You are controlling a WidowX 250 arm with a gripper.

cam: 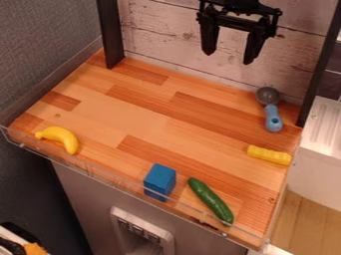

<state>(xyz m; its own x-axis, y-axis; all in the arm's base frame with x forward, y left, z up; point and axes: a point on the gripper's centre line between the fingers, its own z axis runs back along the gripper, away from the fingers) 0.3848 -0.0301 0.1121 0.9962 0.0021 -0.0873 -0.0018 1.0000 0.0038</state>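
In the camera view we've got the gripper up top, its fingers spread with nothing between them, and the scoop is the nearest item! Down at the front edge we see the blue block beside the cucumber; the yellow corn sits right, the banana far left on the wooden counter.

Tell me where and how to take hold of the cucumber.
Probably best at mid-length, from straight above, with one finger of the open gripper along each long side. The cucumber is long and slim and lies slantwise; its middle sits farther from the blue block than its far end does.
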